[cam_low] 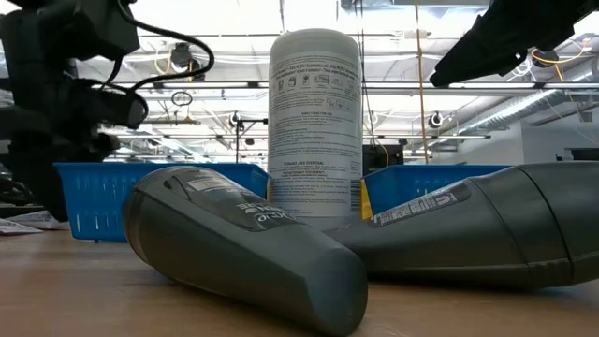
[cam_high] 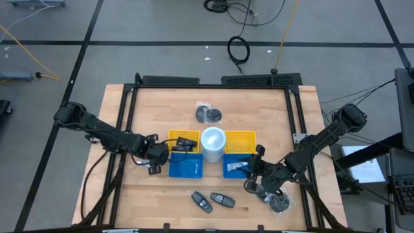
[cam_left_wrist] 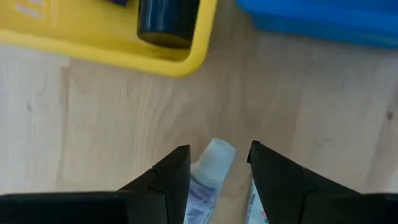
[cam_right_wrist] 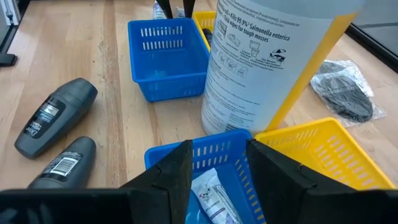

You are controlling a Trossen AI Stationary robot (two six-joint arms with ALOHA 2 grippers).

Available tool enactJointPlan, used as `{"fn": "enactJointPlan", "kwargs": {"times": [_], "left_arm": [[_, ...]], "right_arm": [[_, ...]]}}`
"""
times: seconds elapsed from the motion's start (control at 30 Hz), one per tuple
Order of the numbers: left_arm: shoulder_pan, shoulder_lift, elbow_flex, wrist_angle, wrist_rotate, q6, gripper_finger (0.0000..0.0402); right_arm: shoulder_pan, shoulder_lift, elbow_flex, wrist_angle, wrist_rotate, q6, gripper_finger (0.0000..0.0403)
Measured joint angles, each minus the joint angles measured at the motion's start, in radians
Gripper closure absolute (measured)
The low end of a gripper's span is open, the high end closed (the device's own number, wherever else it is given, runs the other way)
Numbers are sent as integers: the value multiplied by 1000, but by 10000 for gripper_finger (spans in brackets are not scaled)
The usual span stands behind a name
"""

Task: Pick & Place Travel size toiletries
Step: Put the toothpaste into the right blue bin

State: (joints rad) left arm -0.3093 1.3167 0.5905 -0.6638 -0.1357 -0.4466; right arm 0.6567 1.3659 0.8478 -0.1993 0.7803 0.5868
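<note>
toiletry tube (cam_left_wrist: 208, 171) lies on bare wood table (cam_left_wrist: 112, 118), bottom middle of left wrist pic, right between left gripper (cam_left_wrist: 214, 168) fingers, part open, not pinched yet. 2nd tube (cam_right_wrist: 211, 196) sits in blue bin (cam_right_wrist: 217, 146), bottom middle of right wrist pic; right gripper (cam_right_wrist: 217, 162) above it, part open, holds nothing. risk: tube round, may roll or squirt out if fingers shut off-centre. yellow bin (cam_left_wrist: 118, 43) close, may get bumped. room: big bright hall, grey floor, cables.

overhead view, table-level view, both sharing white canister (cam_high: 212, 143), perhaps
</note>
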Motion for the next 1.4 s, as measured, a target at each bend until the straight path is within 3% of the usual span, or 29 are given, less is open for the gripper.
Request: {"fn": "enactJointPlan", "kwargs": {"times": [0.5, 0.8, 1.4], "left_arm": [[36, 0, -45, 48, 51, 27, 245], [35, -1, -45, 39, 79, 55, 369], [38, -2, -16, -9, -33, 33, 365]], "right_arm": [[0, 0, 0, 0, 0, -8, 261], [0, 0, 0, 0, 0, -8, 263], [0, 0, -1, 0, 0, -8, 264]]}}
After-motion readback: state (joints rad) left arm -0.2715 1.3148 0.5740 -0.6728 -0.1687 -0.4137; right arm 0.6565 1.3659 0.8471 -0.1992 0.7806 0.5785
